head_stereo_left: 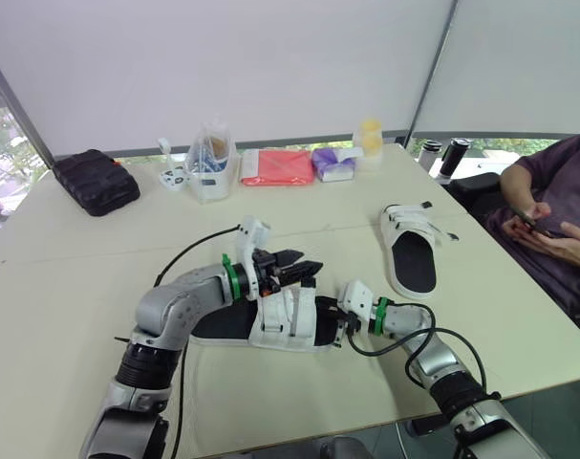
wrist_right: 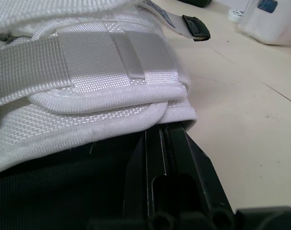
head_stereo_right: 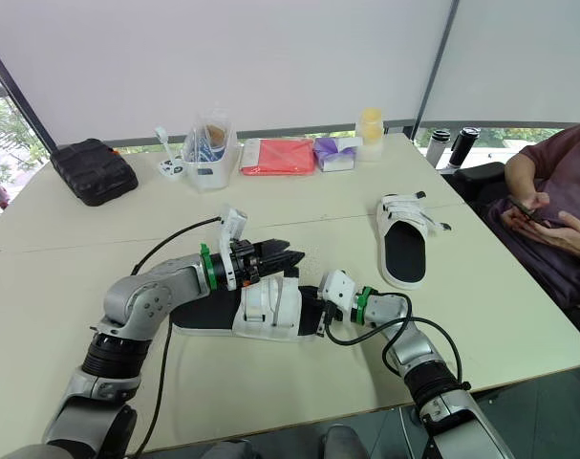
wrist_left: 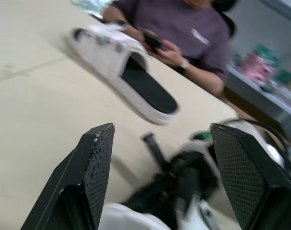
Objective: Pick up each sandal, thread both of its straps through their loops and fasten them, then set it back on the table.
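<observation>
The near sandal (head_stereo_left: 275,325), white straps over a black footbed, lies flat on the table in front of me. A loose strap end with a black tip (wrist_right: 193,26) sticks out from it. My left gripper (head_stereo_left: 311,266) hovers open just above its straps, holding nothing, with wide-apart fingers (wrist_left: 95,167). My right gripper (head_stereo_left: 344,320) is at the sandal's right side, shut on the edge under the white upper (wrist_right: 102,91), its tips hidden there. The second sandal (head_stereo_left: 411,251) lies apart at the right, straps toward the far side.
A person (head_stereo_left: 557,220) sits at the table's right edge holding a phone. Along the back stand a black case (head_stereo_left: 96,180), a clear container (head_stereo_left: 211,163), a red pouch (head_stereo_left: 276,166), a purple pack (head_stereo_left: 333,163) and a yellow bottle (head_stereo_left: 369,137).
</observation>
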Available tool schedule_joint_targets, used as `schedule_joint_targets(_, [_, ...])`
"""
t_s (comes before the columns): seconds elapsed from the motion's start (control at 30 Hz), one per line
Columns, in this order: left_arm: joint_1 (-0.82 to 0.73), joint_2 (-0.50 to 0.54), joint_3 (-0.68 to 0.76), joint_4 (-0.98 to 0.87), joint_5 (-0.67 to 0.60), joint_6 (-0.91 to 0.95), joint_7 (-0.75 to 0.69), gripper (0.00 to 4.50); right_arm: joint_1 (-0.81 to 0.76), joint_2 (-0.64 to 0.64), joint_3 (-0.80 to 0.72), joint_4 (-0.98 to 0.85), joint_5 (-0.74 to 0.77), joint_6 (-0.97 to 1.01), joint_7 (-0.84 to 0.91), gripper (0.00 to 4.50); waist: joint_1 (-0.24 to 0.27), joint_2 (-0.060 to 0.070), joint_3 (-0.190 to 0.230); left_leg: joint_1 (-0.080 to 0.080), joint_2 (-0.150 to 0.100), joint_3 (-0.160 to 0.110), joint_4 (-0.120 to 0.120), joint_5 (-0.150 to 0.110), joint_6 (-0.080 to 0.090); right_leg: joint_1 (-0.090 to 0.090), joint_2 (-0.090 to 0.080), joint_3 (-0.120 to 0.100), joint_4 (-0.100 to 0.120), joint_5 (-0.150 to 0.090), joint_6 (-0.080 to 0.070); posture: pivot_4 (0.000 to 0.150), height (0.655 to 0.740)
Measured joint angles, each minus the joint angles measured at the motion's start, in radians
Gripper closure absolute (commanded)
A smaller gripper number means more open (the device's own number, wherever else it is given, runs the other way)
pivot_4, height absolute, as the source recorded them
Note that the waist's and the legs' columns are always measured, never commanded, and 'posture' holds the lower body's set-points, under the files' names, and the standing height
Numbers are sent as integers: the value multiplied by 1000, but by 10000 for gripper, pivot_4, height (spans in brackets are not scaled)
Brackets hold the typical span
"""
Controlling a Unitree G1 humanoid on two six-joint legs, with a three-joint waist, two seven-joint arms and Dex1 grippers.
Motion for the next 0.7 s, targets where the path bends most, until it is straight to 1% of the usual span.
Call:
schedule_joint_targets(0.13, [37,25,-24,-27,-5,19,-45,12320,1,0,0,0,0,0,-4,45000,1,1,2,0,0,0,0,0,0,0,0,0,0,0,0,1500,7400])
schedule_joint_targets(0.23, [50,36,-46,-36,11,21,-56,19857,2,0,0,0,0,0,-5,45000,1,1,2,0,0,0,0,0,0,0,0,0,0,0,0,1500,7400])
schedule_joint_targets(0.27, [51,36,-49,-36,15,21,-57,24178,2,0,0,0,0,0,-6,45000,1,1,2,0,0,0,0,0,0,0,0,0,0,0,0,1500,7400])
schedule_joint_targets(0.33, [52,32,-50,-34,23,19,-57,35246,2,0,0,0,0,0,-6,45000,2,1,3,0,0,0,0,0,0,0,0,0,0,0,0,1500,7400])
schedule_joint_targets(0.4, [50,26,-49,-31,25,19,-57,44680,2,0,0,0,0,0,-6,45000,2,0,3,0,0,0,0,0,0,0,0,0,0,0,0,1500,7400])
schedule_joint_targets(0.57, [43,0,-30,-23,23,6,-67,44680,2,0,0,0,0,0,-6,45000,2,0,3,0,0,0,0,0,0,0,0,0,0,0,0,1500,7400])
schedule_joint_targets(0.7, [30,-44,16,-2,-2,12,-32,44680,2,0,0,-1,0,0,-7,45000,2,-1,4,0,0,-1,0,0,0,0,0,0,0,0,0,1500,7400])
